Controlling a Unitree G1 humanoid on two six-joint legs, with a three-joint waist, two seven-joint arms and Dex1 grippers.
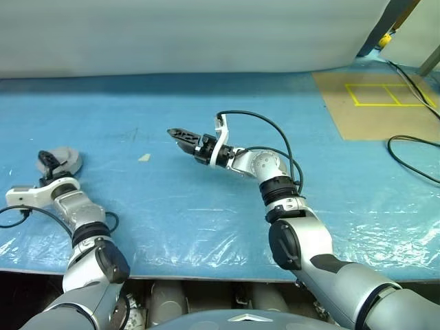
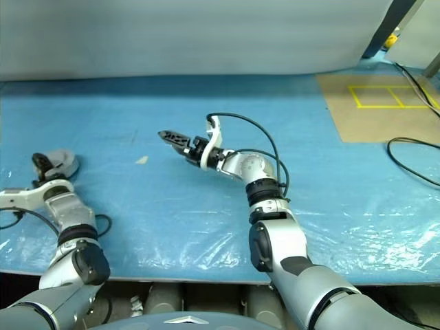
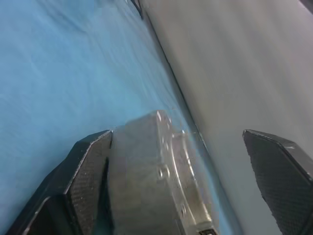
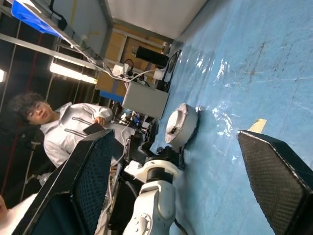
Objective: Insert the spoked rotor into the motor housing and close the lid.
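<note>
With its lid [image 1: 67,161] seemingly closed, the assembled motor rests far left on the blue table [image 1: 206,206].
Left gripper [image 1: 47,163] fingers stand apart around it; right gripper [image 1: 180,136] hovers mid-table, open, empty.

Matt silver metal lid [image 3: 151,181] on glossy blue plastic sheet [image 1: 206,199].

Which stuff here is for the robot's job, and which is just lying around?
For the job:
- silver-grey disc, lying at the table's left edge
- left pincer, open beside the disc
- right pincer, open and empty over the table's middle

Just lying about:
- scrap of tape
- black cable
- brown board
</note>
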